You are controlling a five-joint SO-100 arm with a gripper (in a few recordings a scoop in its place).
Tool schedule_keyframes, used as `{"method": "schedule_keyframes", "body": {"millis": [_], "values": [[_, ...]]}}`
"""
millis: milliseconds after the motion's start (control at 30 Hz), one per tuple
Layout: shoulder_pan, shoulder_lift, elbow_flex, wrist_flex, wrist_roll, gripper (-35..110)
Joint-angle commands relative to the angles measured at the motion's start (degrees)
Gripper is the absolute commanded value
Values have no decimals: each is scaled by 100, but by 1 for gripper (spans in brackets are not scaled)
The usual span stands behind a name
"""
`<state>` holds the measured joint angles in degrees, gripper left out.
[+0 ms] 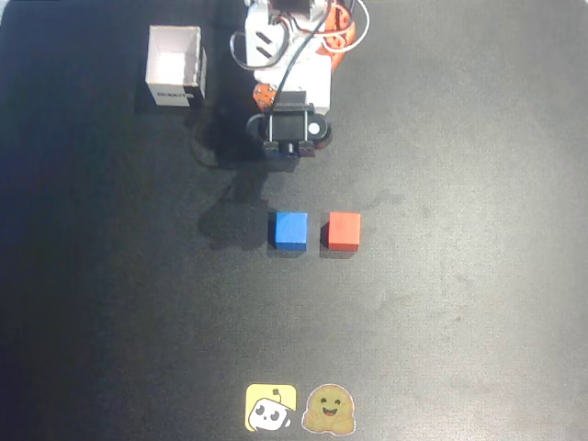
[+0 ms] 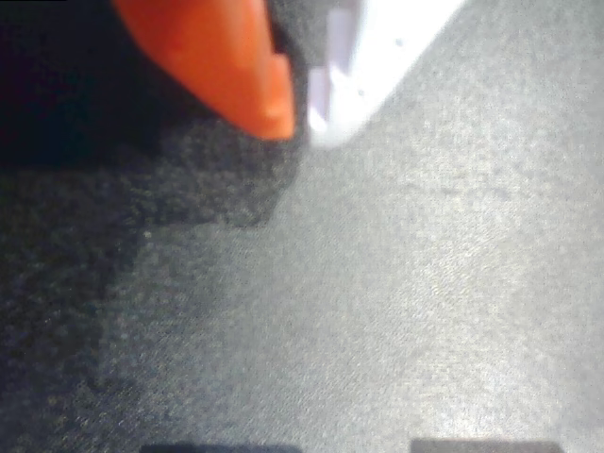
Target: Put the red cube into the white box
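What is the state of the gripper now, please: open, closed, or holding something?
Gripper: fingertips nearly together in the wrist view, nothing between them; it holds nothing, and the red cube lies apart on the mat.

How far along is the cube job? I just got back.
Nothing is done yet: the red cube sits on the mat beside the blue cube, and the white box is empty. The gripper holds nothing. Picking up, carrying and dropping all remain.

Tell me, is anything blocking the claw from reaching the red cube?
Nothing visible does. In the overhead view the gripper hangs above bare mat, and the red cube sits lower right of it. The blue cube stands beside the red one, apart, not on the way.
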<state>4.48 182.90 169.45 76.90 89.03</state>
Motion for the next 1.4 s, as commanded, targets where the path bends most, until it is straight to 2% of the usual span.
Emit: {"method": "schedule_keyframes", "body": {"millis": [0, 367, 867, 1367], "values": [[9, 18, -18, 9, -18, 0], [0, 18, -53, -431, -141, 0], [-114, -220, -712, -536, -448, 4], [-1204, -2241, -1134, -1995, 677, 8]]}}
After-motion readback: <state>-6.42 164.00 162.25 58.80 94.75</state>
